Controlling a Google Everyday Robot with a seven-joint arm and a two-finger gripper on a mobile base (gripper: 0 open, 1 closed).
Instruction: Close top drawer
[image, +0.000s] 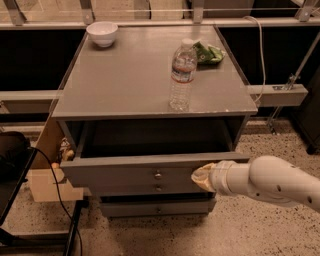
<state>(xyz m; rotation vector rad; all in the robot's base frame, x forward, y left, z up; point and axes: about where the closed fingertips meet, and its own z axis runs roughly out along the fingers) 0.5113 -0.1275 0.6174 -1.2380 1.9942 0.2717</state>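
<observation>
top drawer (115, 176): part open | claw (201, 177): at its front, right side

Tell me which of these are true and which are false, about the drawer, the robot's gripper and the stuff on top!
1. The gripper is at the front of the top drawer, to the right of its knob. True.
2. The top drawer is shut all the way. False: it stands pulled out.
3. The water bottle lies on its side. False: it stands upright on the cabinet top.
4. The white bowl sits near the back left corner of the cabinet top. True.
</observation>
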